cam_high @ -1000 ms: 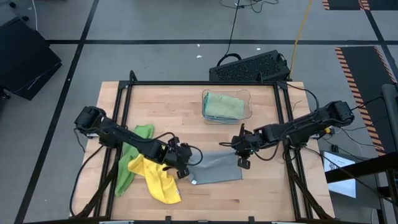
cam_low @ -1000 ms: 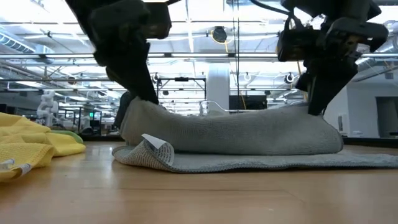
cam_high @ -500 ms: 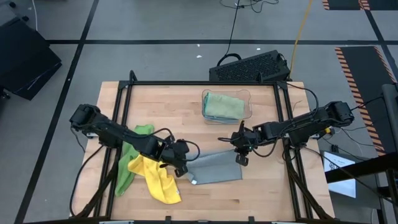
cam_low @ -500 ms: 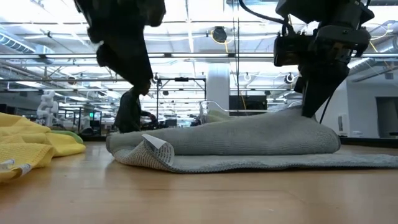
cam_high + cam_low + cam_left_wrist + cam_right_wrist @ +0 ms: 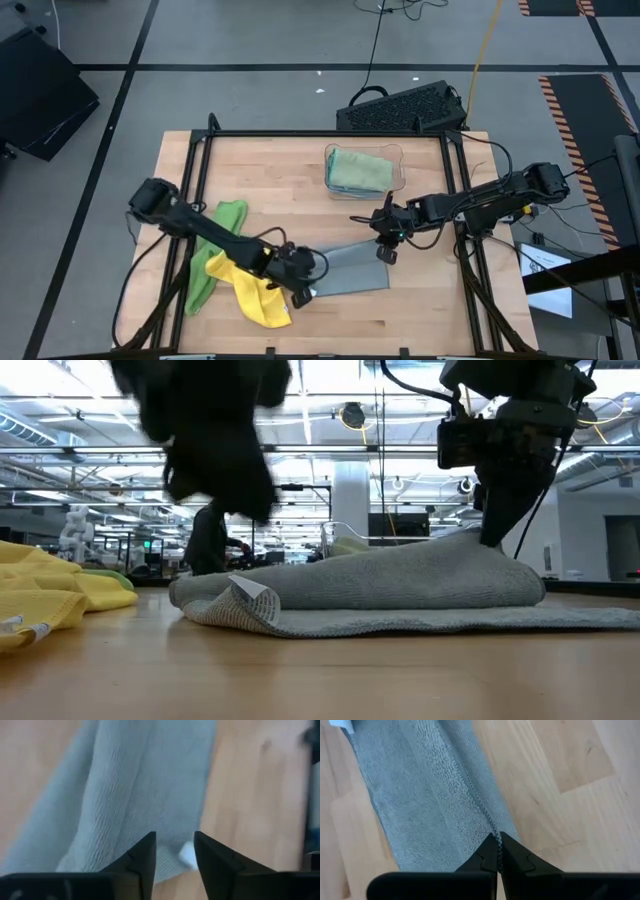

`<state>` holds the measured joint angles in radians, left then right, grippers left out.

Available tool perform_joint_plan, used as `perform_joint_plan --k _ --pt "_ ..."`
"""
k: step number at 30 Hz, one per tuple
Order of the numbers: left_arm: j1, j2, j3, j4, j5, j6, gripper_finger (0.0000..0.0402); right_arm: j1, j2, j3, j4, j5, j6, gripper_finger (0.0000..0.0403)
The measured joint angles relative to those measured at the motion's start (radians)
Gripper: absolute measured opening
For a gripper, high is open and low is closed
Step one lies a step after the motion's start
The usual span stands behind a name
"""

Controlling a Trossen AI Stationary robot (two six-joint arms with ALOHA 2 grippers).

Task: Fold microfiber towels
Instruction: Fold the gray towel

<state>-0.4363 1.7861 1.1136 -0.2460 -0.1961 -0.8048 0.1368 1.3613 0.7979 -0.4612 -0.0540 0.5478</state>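
A grey towel [image 5: 345, 270] lies near the table's middle, folded over itself, its lower layer flat on the wood [image 5: 420, 622]. My right gripper [image 5: 385, 245] is shut on the upper layer at the towel's right end. My left gripper [image 5: 175, 855] hovers open above the towel's near left corner, by a white tag [image 5: 187, 856], with nothing between its fingers. A yellow towel [image 5: 250, 288] and a bright green towel [image 5: 215, 250] lie crumpled at the left. A sage green towel [image 5: 358, 170] sits in the clear bin. My right gripper pinches the upper layer's hemmed edge [image 5: 492, 831] between its two shut fingers, at the towel's right end. The fingers slant down from the table's right side. That end [image 5: 490, 555] stands slightly raised, while the rest of the layer rests on the layer below.
The clear plastic bin [image 5: 398, 175] stands at the far middle of the table. A black frame [image 5: 300, 134] runs along the table's edges. A dark case [image 5: 400, 108] lies beyond the far edge. Bare wood shows along the near edge [image 5: 430, 320].
My left gripper has let go of the upper layer's left end, which has sunk onto the lower layer. It then swung toward the table's near edge, coming over the towel's near left corner. My right gripper has kept its hold.
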Motion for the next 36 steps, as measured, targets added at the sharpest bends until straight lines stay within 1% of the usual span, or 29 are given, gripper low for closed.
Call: perform_joint_plan --k 2,4,6,7,10,12,16,18,21,23,27,28,31,34,36 --pt "0.007 0.051 -0.001 0.038 0.047 -0.027 0.0119 0.0 0.0 0.0 0.003 0.0 0.011 0.0" --pt "0.008 0.079 -0.001 0.069 0.07 -0.042 0.0105 0.0 0.0 0.0 0.007 0.0 0.02 0.0" --pt "0.002 0.104 0.003 0.139 0.088 -0.043 0.0091 0.0 0.0 0.0 0.008 0.0 0.02 0.0" --pt "-0.001 0.108 0.003 0.14 0.091 -0.044 0.0084 0.0 0.0 0.0 0.009 0.0 0.02 0.0" --pt "-0.011 0.114 0.001 0.123 0.091 -0.072 0.0061 0.0 0.0 0.0 0.009 0.0 0.02 0.0" --pt "-0.02 0.113 0.002 0.07 0.094 -0.092 0.0045 0.0 0.0 0.0 0.015 0.0 0.02 0.0" --pt "-0.048 0.111 0.001 0.012 0.128 -0.097 0.0018 -0.002 0.0 0.0 0.018 0.002 0.019 0.0" --pt "-0.058 0.111 0.001 -0.005 0.164 -0.097 0.0006 -0.007 0.0 0.0 0.016 0.001 0.02 0.0" --pt "-0.068 0.093 0.0 0.006 0.209 -0.114 0.0005 -0.013 0.0 0.0 0.016 0.001 0.03 0.0" --pt "-0.072 0.085 0.004 0.027 0.226 -0.146 0.0014 -0.013 0.0 0.0 0.016 0.001 0.031 0.0" --pt "-0.071 0.077 0.006 0.014 0.249 -0.186 0.003 -0.013 0.0 0.0 0.018 0.0 0.031 0.0" --pt "-0.066 0.067 0.008 0.01 0.246 -0.193 0.0031 -0.013 0.0 0.0 0.017 0.001 0.032 0.0" --pt "-0.043 0.028 0.011 0.016 0.188 -0.203 0.0028 -0.013 0.0 0.0 0.018 0.0 0.035 0.0" --pt "-0.02 -0.023 0.008 -0.028 0.079 -0.188 0.0019 -0.01 0.0 0.0 0.022 -0.002 0.04 0.0" --pt "-0.01 -0.037 0.012 -0.016 0.0 -0.154 0.0011 -0.01 0.0 0.0 0.024 -0.002 0.041 0.0"
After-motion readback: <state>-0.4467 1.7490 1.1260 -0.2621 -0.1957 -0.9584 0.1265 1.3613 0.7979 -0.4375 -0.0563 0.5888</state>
